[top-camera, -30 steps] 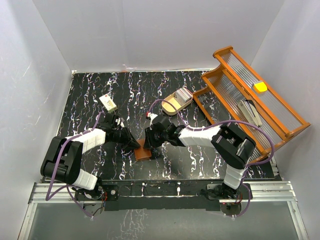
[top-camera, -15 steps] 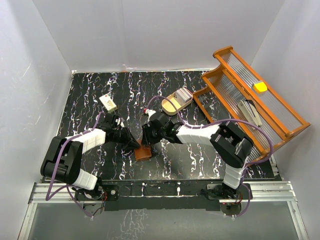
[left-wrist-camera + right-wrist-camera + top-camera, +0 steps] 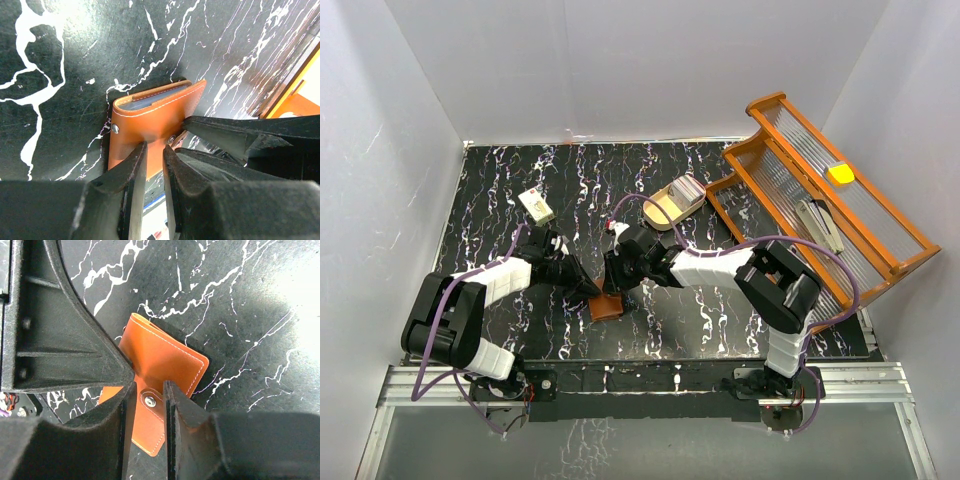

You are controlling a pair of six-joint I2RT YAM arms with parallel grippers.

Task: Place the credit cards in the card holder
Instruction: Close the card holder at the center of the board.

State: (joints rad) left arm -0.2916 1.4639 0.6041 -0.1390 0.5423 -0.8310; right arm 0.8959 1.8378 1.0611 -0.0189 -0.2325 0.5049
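While both arms meet at the near middle of the tabletop [image 3: 720, 325], my left fingers [image 3: 140, 156] are clenched on an edge of the card holder [image 3: 152, 112]; brown leather fills the narrow slit between them. My right fingers [image 3: 172, 396] are part open over the same card holder. They straddle its small strap, and the metal snap stud [image 3: 149, 400] on that strap sits in the gap between them. The card holder lies folded on the tabletop. In the left wrist view its grey-blue lining shows only as a thin band along the far edge. In the top view, my left fingers reach it from the left and my right fingers from the far right, tips just beside each other. The credit cards [image 3: 688, 187] are stacked in the beige oval tray [image 3: 658, 212], far and right of the card holder, well apart from it. A cream block [image 3: 536, 205] lies at far left. An orange wooden rack [image 3: 760, 160] stands tilted at the right.
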